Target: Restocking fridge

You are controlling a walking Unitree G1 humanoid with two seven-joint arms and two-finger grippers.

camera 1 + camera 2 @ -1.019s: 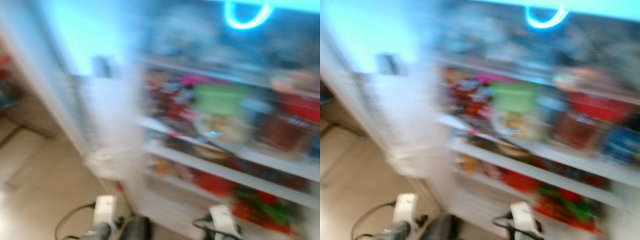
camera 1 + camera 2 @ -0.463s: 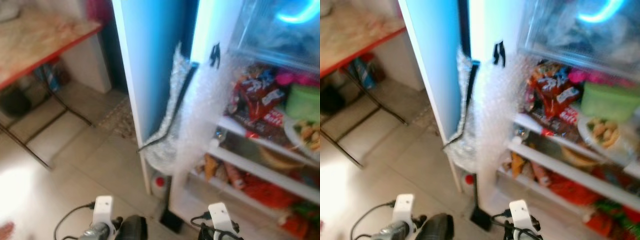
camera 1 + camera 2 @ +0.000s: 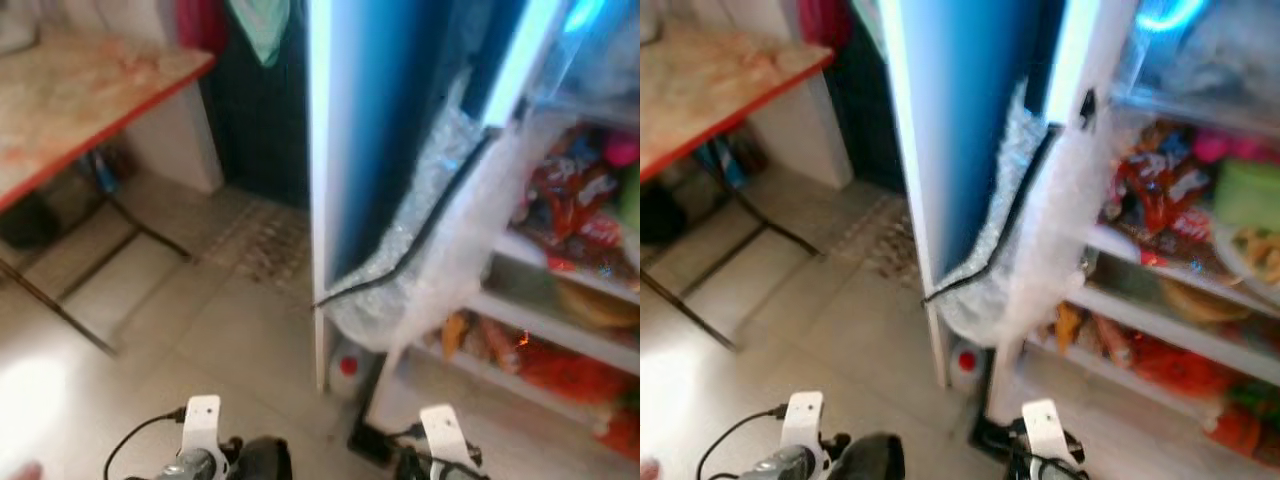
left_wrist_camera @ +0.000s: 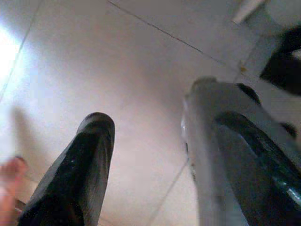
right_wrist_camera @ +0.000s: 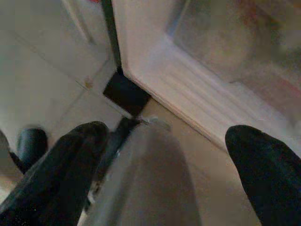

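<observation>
Standing before an open fridge (image 3: 970,150), both arms hanging low at the lower edge of the head views. Left gripper (image 4: 150,155) pointed down at pale floor tiles (image 4: 117,61), its two black fingers (image 4: 80,174) spread well apart, nothing between them. Right gripper (image 5: 164,155) likewise spread wide and empty, aimed at the foot of the fridge: white base rail just ahead of the fingertips, a small black block (image 5: 126,92) on the floor close beyond them.

Ahead of and above the right gripper, the fridge interior with white shelves (image 3: 1160,320) crowded with goods: red snack bags (image 3: 1150,195) on the upper shelf, a green box (image 3: 1248,195) and a plate of food (image 3: 1255,255) further to the right, orange and red packets (image 3: 1160,365) on the lower shelf. Printing on the bags too blurred to read; no brand or label legible. A ring of blue light (image 3: 1165,15) glowing at the top of the compartment.

A sheet of bubble wrap (image 3: 1040,250) hanging down the edge of the fridge, straight above the right gripper, a black cord running along it. A red-capped bottle (image 3: 965,365) on the floor at the fridge foot, between the two grippers and beyond them.

Far to the left of the left gripper, a table (image 3: 70,90) with a worn top, red edge and thin dark legs.
</observation>
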